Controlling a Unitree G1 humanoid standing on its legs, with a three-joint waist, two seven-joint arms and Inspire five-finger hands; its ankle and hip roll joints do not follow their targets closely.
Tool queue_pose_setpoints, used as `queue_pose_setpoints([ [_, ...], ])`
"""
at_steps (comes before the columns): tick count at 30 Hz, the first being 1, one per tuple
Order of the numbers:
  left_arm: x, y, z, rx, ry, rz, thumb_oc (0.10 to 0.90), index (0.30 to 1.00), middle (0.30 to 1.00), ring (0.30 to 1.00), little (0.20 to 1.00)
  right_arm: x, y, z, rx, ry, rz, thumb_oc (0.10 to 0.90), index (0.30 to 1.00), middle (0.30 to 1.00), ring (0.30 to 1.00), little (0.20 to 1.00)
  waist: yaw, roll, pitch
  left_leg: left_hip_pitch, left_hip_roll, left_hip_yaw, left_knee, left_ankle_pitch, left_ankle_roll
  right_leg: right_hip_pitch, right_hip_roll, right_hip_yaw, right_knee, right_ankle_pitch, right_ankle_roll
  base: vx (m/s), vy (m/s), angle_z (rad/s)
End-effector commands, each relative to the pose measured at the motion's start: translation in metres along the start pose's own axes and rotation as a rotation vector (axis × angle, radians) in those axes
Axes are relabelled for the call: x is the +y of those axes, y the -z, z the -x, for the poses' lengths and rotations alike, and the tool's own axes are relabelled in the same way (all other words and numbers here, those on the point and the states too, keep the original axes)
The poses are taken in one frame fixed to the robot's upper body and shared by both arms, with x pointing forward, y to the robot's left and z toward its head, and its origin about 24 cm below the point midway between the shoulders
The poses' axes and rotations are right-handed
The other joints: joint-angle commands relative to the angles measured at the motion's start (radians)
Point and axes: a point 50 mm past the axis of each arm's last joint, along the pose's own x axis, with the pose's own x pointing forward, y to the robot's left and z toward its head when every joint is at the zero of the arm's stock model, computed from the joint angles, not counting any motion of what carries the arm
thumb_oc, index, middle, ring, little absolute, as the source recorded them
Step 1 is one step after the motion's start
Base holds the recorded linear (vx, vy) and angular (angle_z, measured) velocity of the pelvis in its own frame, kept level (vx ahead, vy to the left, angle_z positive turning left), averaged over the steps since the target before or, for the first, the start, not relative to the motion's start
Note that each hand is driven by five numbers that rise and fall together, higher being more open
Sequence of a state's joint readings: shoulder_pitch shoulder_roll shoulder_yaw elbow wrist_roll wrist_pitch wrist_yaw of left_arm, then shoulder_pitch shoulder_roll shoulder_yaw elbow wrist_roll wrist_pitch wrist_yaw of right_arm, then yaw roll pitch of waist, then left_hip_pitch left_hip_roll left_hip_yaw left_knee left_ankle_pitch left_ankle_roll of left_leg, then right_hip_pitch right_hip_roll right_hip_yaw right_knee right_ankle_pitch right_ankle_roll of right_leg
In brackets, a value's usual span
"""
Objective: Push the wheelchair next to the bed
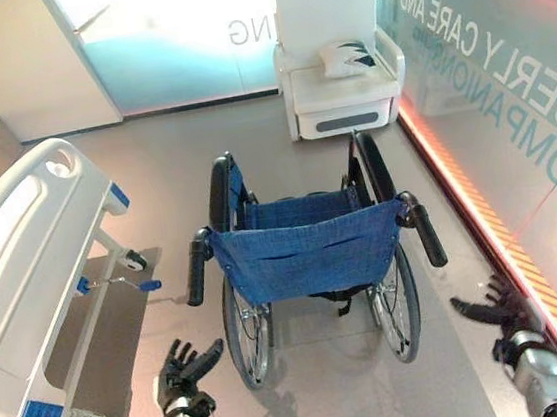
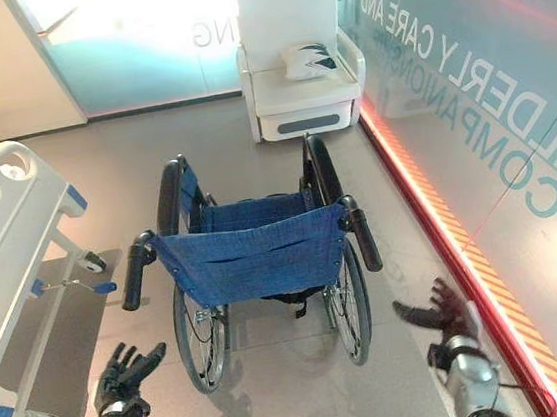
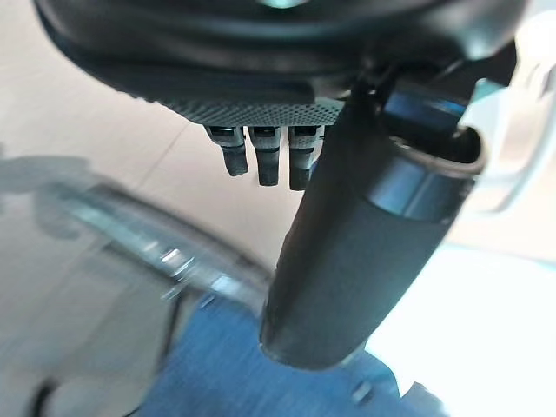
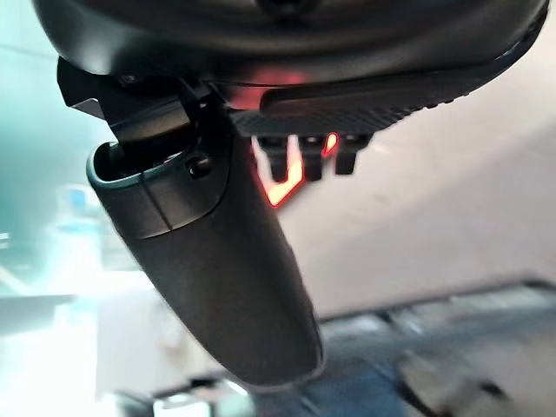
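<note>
At frame centre: wheelchair [image 1: 308, 250], blue seat, on the floor [image 1: 309, 386], bed [image 1: 24, 268] at left. Lower left: left hand [image 1: 181, 372], fingers [image 1: 190, 357] spread, holding nothing. Lower right: right hand [image 1: 496, 309], fingers released, clear of the handles.

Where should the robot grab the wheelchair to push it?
Grip the two black push handles at the top of the wheelchair backrest, coming from behind. They stick out rearward toward the open left hand and right hand, one on each side.
</note>
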State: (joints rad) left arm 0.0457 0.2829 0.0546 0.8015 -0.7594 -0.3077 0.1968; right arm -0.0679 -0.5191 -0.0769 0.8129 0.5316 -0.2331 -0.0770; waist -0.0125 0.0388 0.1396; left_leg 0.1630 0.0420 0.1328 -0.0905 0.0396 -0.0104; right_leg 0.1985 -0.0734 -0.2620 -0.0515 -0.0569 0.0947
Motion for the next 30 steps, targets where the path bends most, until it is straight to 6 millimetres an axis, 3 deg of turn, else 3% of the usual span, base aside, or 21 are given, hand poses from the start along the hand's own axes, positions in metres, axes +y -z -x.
queue_pose_setpoints([
  [1, -0.020, -0.097, -0.019, -0.419, -0.031, 0.031, 0.800, 0.900, 0.900, 0.900, 0.900, -0.004, -0.093, -0.021, -0.325, 0.024, -0.105, 0.800, 0.900, 0.900, 0.900, 0.900, 0.008, -0.010, -0.028, 0.011, -0.073, -0.019, 0.004, -0.086, 0.038, -0.076, 0.023, 0.024, 0.057, 0.005, -0.040, 0.00, 0.015, 0.10],
  [6, -0.035, -0.155, -0.015, -0.636, -0.031, -0.009, 0.800, 0.900, 0.900, 0.900, 0.900, 0.000, -0.150, -0.021, -0.495, 0.040, -0.101, 0.800, 0.900, 0.900, 0.900, 0.900, 0.007, -0.012, -0.027, 0.000, -0.072, -0.021, 0.008, -0.079, 0.029, -0.079, 0.021, 0.023, 0.054, 0.007, -0.038, -0.01, 0.002, 0.03],
  [9, -0.058, -0.197, -0.009, -0.760, 0.039, -0.044, 0.800, 0.900, 0.900, 0.900, 0.900, 0.012, -0.193, -0.016, -0.625, 0.003, -0.095, 0.800, 0.900, 0.900, 0.900, 0.900, 0.009, -0.012, -0.027, -0.008, -0.071, -0.023, 0.009, -0.075, 0.025, -0.081, 0.021, 0.020, 0.050, 0.009, -0.034, -0.02, -0.012, 0.05],
  [13, -0.080, -0.219, 0.001, -0.836, 0.135, -0.071, 0.800, 0.900, 0.900, 0.900, 0.900, 0.030, -0.216, -0.010, -0.691, -0.071, -0.066, 0.800, 0.900, 0.900, 0.900, 0.900, 0.010, -0.015, -0.023, -0.019, -0.071, -0.028, 0.010, -0.070, 0.025, -0.086, 0.022, 0.021, 0.047, 0.012, -0.032, -0.02, -0.026, 0.05],
  [19, -0.108, -0.241, 0.023, -0.937, 0.353, -0.086, 0.800, 0.900, 0.900, 0.900, 0.900, 0.059, -0.224, -0.002, -0.703, -0.222, 0.024, 0.800, 0.900, 0.900, 0.900, 0.900, 0.018, -0.025, -0.017, -0.031, -0.071, -0.029, 0.011, -0.065, 0.028, -0.097, 0.022, 0.021, 0.049, 0.017, -0.028, -0.01, -0.014, 0.03],
  [23, -0.125, -0.241, 0.031, -0.914, 0.503, -0.165, 0.800, 0.900, 0.900, 0.900, 0.900, 0.075, -0.218, 0.001, -0.675, -0.291, 0.071, 0.800, 0.900, 0.900, 0.900, 0.900, 0.025, -0.033, -0.009, -0.037, -0.067, -0.024, 0.011, -0.063, 0.031, -0.104, 0.022, 0.018, 0.051, 0.023, -0.023, -0.01, -0.016, 0.00],
  [30, -0.125, -0.231, 0.030, -0.865, 0.498, -0.318, 0.800, 0.900, 0.900, 0.900, 0.900, 0.083, -0.207, 0.006, -0.654, -0.321, 0.204, 0.800, 0.900, 0.900, 0.900, 0.900, 0.032, -0.042, 0.002, -0.050, -0.069, -0.022, 0.012, -0.060, 0.042, -0.119, 0.024, 0.022, 0.052, 0.033, -0.016, -0.01, -0.012, 0.00],
])
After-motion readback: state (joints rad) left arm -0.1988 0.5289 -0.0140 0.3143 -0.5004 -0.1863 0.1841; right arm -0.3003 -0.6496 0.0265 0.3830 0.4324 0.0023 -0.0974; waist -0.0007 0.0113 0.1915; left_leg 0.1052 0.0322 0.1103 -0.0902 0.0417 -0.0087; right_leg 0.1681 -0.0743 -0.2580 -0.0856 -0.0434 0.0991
